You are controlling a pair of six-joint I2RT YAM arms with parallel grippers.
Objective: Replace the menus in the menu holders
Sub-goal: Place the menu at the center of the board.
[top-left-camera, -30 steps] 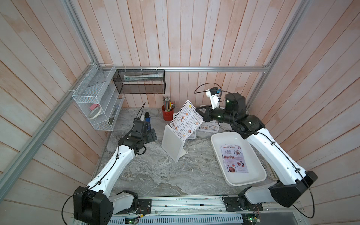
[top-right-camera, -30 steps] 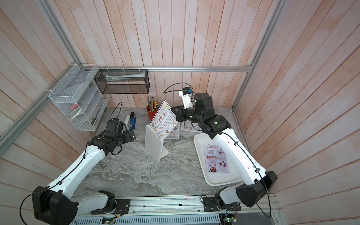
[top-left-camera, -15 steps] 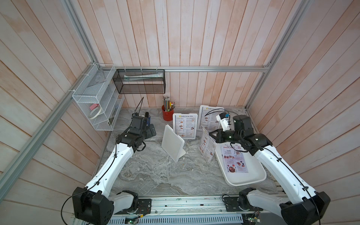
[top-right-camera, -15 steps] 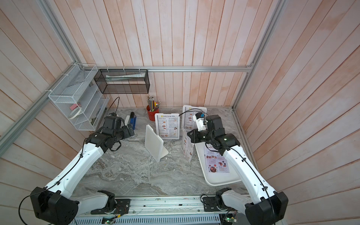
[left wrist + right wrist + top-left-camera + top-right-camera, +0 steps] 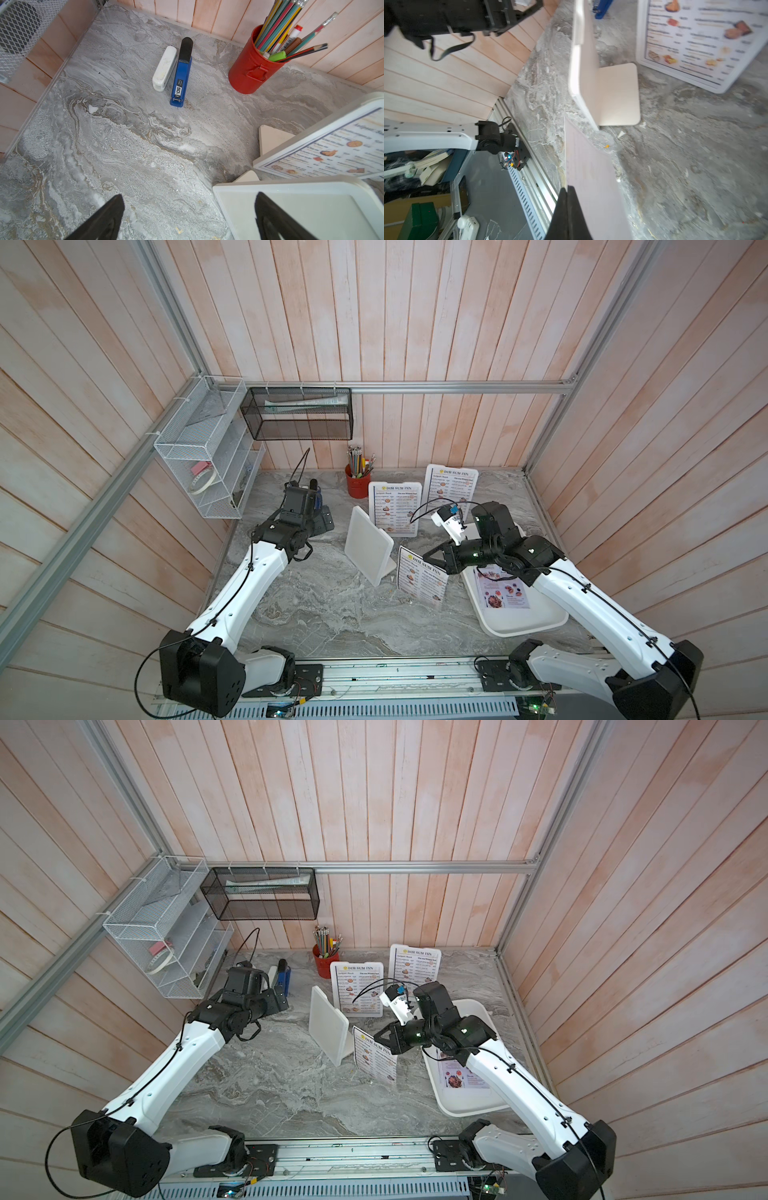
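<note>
The grey marbled worktop carries, on the right arm's side, a shallow white tray in which a SPECIAL MENU sheet lies flat. Two holders stand at the back wall side, the middle holder and the rear holder. Each is filled with a DIM SUM INN sheet faced to the front. Nearer the middle, the empty holder is stood with its face turned toward the left arm and its back foot toward the right arm.

The loose DIM SUM INN menu is held between the empty holder and the tray, near both. It is pinched at its heading end by the right fingers, which are clamped flat together on the paper's edge. The left fingers are spread wide over bare worktop beside the empty holder, and nothing is held in them.

The step in hand is judged to be the setting aside of this old menu. It would best be laid down slowly and flat, clear of the SPECIAL MENU sheet, so that the thin paper is not buckled and the holder is not knocked.

The loose menu is hung steeply, with the printed face toward the left arm and the blank back toward the right wrist camera. Its long axis is run from the heading at the fingers down to the foot near the worktop. Whether the foot touches cannot be told.
</note>
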